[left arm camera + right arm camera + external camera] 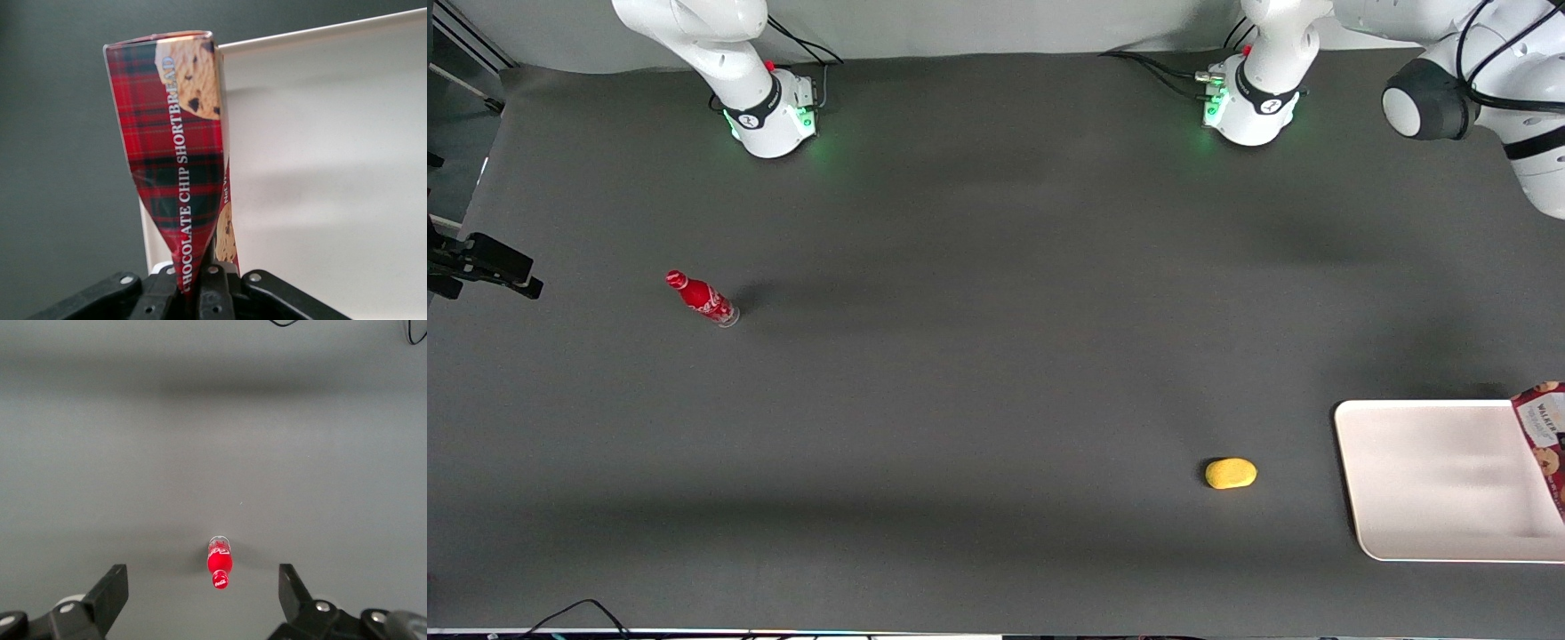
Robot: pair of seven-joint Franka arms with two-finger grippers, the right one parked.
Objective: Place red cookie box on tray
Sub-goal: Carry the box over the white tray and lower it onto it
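Over the tray, at its edge toward the working arm's end of the table, the red cookie box hangs in the air; only a slice of it shows in the front view, its white label panel up, the rest cut off by the frame. From the wrist camera the red cookie box stands out lengthwise from the gripper, which is clamped tight on its narrow end, the black fingers pinching the tartan cardboard; the box's free end reaches past the tray's rim over the dark table, while its held end sits above the tray's pale floor. So this looks like the carry-over step, with the set-down to come; the next move calls for bringing the box a little further over the tray, lowering it flat, then letting go. Nearer the tray than the parked arm lies a yellow lump; well apart from the tray, toward the parked arm's end, stands a small red bottle.
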